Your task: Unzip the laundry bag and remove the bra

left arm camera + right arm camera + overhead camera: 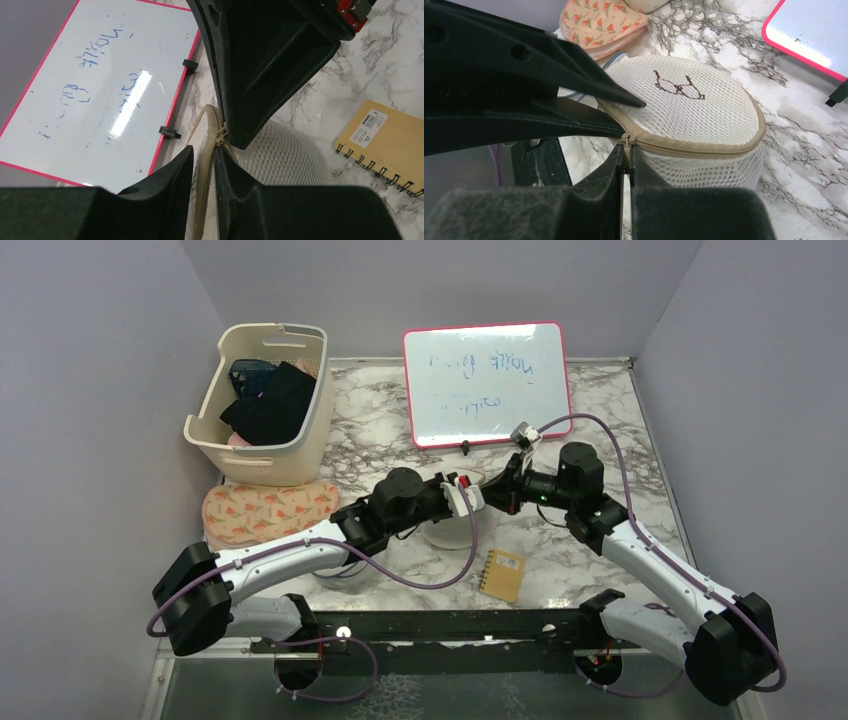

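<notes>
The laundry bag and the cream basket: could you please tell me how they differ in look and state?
The laundry bag is round white mesh with a tan zipper band; the basket is opaque cream. The laundry bag looks zipped shut; the basket is open-topped, showing dark clothes. The left gripper and right gripper pinch the laundry bag; nothing touches the basket. Both are pale containers.

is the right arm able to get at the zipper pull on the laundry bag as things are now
Likely yes: the right gripper sits closed around the zipper pull at the laundry bag seam. The left gripper pinches the rim right beside it without covering the pull.
</notes>
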